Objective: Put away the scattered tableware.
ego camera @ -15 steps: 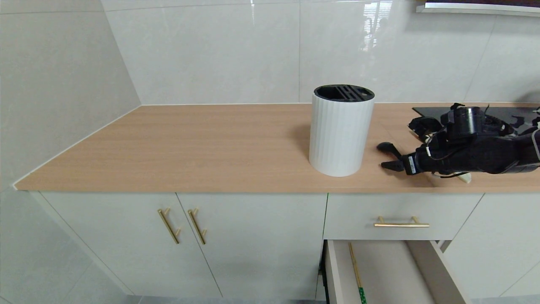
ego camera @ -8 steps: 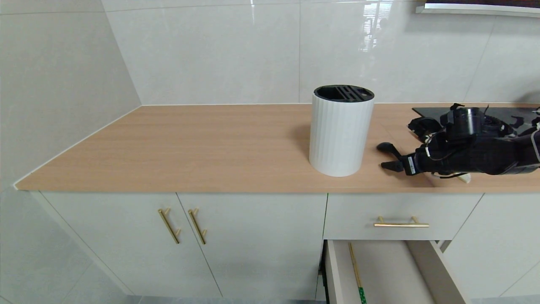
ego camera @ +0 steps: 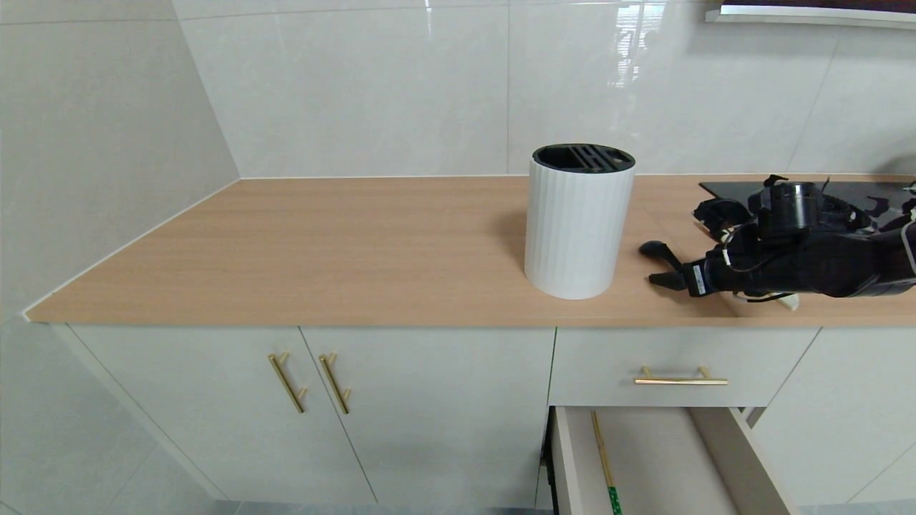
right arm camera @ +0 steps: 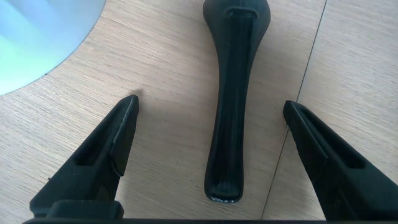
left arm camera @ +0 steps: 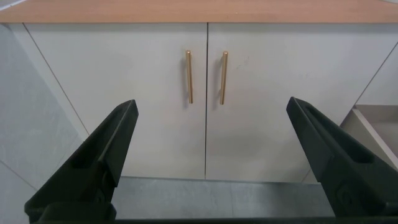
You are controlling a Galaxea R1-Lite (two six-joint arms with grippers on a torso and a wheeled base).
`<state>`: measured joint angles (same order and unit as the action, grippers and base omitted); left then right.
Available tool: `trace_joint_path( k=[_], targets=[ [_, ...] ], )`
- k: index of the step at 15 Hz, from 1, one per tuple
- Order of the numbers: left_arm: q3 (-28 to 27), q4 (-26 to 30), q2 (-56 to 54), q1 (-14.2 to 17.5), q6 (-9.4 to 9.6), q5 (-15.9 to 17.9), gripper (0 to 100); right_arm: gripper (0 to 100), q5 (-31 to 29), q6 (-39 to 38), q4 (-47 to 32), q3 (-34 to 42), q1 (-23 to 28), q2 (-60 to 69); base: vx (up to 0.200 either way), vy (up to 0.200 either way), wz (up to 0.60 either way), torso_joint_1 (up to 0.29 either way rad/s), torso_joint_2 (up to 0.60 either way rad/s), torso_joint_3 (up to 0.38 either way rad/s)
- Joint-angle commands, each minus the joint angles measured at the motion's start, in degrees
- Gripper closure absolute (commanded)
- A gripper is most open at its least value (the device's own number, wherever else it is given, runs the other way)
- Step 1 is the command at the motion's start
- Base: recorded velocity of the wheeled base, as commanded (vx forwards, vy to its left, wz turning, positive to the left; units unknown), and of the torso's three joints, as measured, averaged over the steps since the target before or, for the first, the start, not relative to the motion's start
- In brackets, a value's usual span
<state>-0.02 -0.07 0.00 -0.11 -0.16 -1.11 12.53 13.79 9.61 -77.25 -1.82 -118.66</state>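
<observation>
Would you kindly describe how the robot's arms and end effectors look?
The right arm is black, with thin looped cables and a small white label near the wrist. The right end effector and left end effector each have two black, tapering fingers.

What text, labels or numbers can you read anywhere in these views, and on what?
No text reads clearly.
The white tag behind the right gripper: too small to read.
Pale marks on the black handle's end: blurred, unreadable.
On the white holder, cupboard doors, drawer: no print.
</observation>
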Motion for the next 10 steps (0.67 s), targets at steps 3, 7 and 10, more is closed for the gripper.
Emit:
trace_joint_path(
  k=[3, 7, 10],
  targets=[
    [0.02, -0.01, 0.09, 0.02, -0.02, -0.03, 0, 100, 0.04, -0.08, 0.68, 0.0, 0.06, 0.01, 0.0, 0.0, 0.0, 0.0, 0.0, 0.0],
    [0.02, -0.01, 0.09, 0.02, 0.07, -0.03, 0, 100, 0.12, -0.16, 3.31, 1.23, 0.06, 0.63, 0.0, 0.0, 0.0, 0.0, 0.0, 0.0],
    [0.02, -0.01, 0.09, 0.02, -0.02, -0.03, 0, 100, 0.12, -0.16, 3.31, 1.31, -0.03, 0.71, 0.0, 0.0, 0.0, 0.0, 0.0, 0.0]
  ],
)
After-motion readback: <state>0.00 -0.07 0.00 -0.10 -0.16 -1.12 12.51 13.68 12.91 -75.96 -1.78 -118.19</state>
